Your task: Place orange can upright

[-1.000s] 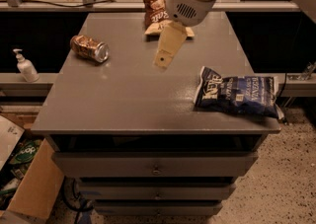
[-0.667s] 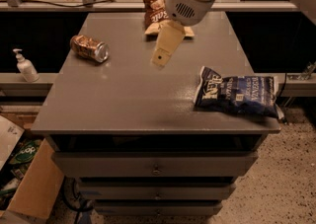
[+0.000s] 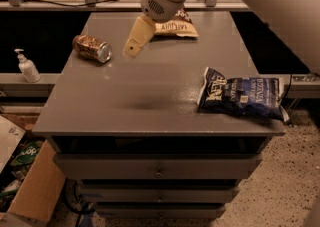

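Angling down over table [image 3: 150, 96], arm's pincer [image 3: 131, 49] near orange can [image 3: 91, 48] lying sideways

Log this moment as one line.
orange can: lying on side, table far-left | end effector: over table, beside can, apart | upright: not yet done

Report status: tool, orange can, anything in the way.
Tool over the table, just right of orange can, not touching it. Can lying on its side, left rear. Nothing between them; blue chip bag right, brown chip bag rear.
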You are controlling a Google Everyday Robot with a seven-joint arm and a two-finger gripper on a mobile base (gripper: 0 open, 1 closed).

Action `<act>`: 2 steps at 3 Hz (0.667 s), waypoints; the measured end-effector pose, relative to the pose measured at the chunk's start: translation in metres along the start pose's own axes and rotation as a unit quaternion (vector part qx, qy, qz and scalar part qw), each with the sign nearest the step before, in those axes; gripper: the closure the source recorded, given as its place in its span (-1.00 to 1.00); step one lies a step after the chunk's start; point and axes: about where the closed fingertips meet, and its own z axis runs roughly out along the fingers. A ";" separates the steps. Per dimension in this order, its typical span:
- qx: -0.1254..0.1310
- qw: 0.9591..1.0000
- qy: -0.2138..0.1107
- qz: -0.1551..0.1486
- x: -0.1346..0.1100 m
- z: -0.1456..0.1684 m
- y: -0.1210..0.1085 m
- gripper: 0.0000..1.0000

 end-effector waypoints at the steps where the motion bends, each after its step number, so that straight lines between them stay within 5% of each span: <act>1: -0.023 1.000 -0.005 0.019 -0.030 0.037 -0.004 -1.00; 2: -0.032 0.999 0.001 0.030 -0.055 0.066 -0.003 -1.00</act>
